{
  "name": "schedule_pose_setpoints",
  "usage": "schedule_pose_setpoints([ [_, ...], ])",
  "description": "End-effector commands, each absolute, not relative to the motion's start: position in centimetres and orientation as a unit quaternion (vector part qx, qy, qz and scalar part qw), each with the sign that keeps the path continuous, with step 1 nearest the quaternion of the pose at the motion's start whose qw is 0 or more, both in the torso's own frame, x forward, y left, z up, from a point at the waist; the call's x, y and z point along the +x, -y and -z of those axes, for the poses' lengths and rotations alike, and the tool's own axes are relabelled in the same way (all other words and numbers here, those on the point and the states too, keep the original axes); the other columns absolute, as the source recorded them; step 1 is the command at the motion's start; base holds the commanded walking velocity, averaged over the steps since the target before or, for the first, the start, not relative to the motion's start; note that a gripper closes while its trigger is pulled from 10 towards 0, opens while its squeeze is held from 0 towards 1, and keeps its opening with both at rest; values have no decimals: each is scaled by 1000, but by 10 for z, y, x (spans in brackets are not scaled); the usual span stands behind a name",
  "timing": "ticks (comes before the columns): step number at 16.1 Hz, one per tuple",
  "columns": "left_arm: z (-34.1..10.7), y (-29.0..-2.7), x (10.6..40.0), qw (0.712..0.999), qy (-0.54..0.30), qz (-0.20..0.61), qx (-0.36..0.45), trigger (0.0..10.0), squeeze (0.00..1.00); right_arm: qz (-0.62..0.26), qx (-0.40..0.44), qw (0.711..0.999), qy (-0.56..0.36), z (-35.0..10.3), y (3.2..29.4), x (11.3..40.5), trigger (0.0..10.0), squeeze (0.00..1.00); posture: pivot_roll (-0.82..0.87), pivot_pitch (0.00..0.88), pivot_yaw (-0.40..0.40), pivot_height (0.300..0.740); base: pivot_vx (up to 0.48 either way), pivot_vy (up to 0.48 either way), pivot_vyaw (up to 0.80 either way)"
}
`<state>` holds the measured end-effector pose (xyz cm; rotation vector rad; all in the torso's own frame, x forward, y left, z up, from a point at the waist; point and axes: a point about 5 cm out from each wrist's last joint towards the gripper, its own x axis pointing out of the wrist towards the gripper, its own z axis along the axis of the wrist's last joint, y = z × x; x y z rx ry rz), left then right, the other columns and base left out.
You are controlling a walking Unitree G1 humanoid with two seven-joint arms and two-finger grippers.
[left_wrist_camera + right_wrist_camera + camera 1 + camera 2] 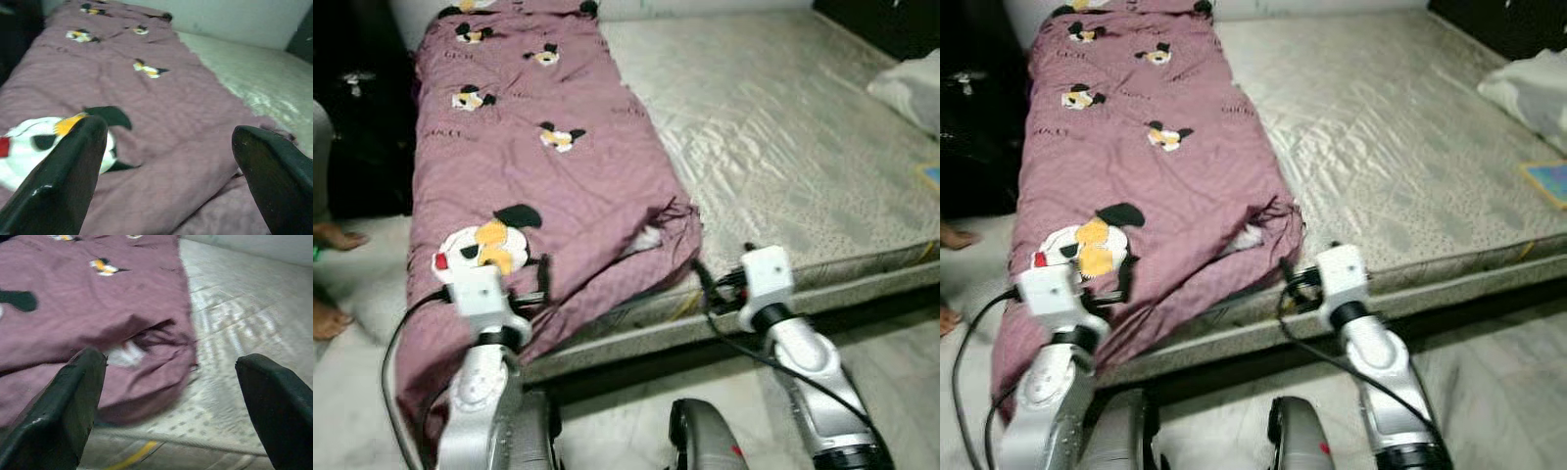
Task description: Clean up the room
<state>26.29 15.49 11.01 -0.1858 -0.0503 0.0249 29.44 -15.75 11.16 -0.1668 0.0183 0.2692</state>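
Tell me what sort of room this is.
Most likely a bedroom: a low mattress on a pale floor, a mauve quilt with cartoon prints spread along its left side, and a pillow at the far right.

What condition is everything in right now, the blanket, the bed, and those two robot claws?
Pink blanket: folded into a long strip on the bed's left side, near end hanging over the edge, one corner rumpled.
Mattress: bare on its right side.
Pillow: lying at the far right of the bed.
Left gripper: open, above the blanket, holding nothing.
Right gripper: open, facing the rumpled corner, holding nothing.
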Motion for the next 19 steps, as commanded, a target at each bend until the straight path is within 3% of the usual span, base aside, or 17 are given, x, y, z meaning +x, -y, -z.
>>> schedule_pose_setpoints([
  [1,-110,-164,261,996,26,-23,-86,10000,0,-148,-80,986,-4,-112,151,295,10000,0,-27,133,-38,603,371,0,0],
  [6,-107,-163,262,996,18,-25,-84,10000,0,-157,-80,984,-15,-105,148,292,10000,0,-23,124,-38,603,322,0,0],
  [12,-104,-165,263,995,9,-34,-92,10000,0,-166,-86,982,-11,-105,145,290,10000,0,-24,128,-39,603,0,0,665],
  [16,-104,-166,265,995,8,-37,-91,10000,0,-162,-82,983,-8,-106,146,291,10000,0,-28,137,-40,603,0,0,0],
  [19,-105,-166,265,995,7,-37,-91,10000,0,-163,-78,983,-8,-106,145,291,10000,0,-30,141,-37,568,0,0,0],
])
